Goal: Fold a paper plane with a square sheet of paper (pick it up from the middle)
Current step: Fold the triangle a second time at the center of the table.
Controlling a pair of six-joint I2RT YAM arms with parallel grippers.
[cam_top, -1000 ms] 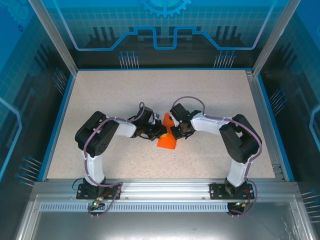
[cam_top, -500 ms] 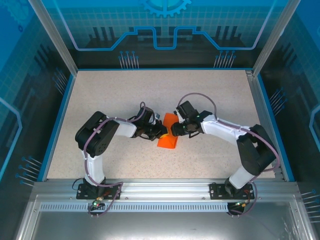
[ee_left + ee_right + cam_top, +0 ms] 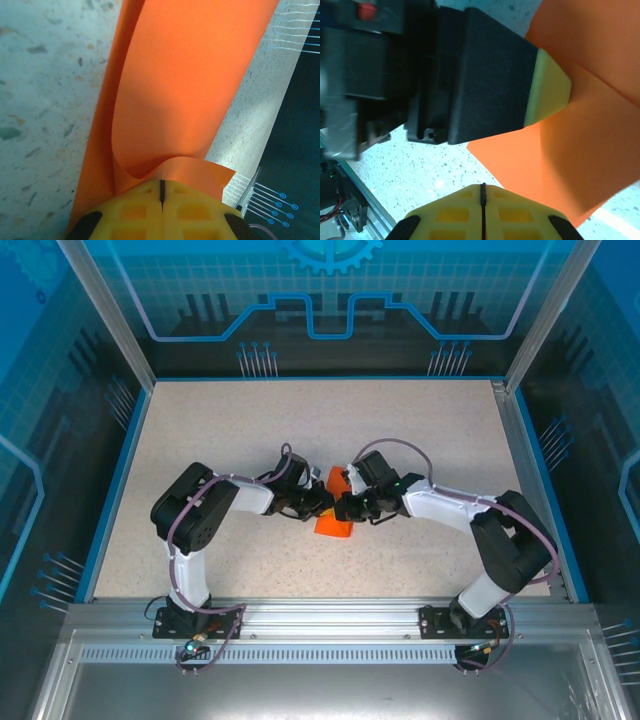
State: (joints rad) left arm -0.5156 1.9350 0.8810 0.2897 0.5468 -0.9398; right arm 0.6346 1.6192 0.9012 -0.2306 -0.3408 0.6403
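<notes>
The square sheet of paper [image 3: 334, 527] is bright orange and lies partly folded mid-table, between the two grippers. My left gripper [image 3: 324, 506] reaches in from the left. In the left wrist view its yellow jaws [image 3: 162, 186] are shut on an edge of the paper [image 3: 185, 90], which curls upward from the tips. My right gripper [image 3: 346, 510] comes in from the right. It [image 3: 482, 189] is shut with nothing visible between the jaws, its tip above the middle of the paper. In that view a left fingertip [image 3: 547, 92] rests on the paper.
The speckled table [image 3: 220, 430] is bounded by a blue rim [image 3: 115, 480] and clear enclosure walls. An aluminium rail [image 3: 330, 625] carries both arm bases at the near edge.
The right arm stretched out and its gripper shifted slightly left over the paper; its jaws opened, then shut again. The left arm stayed put, still shut.
</notes>
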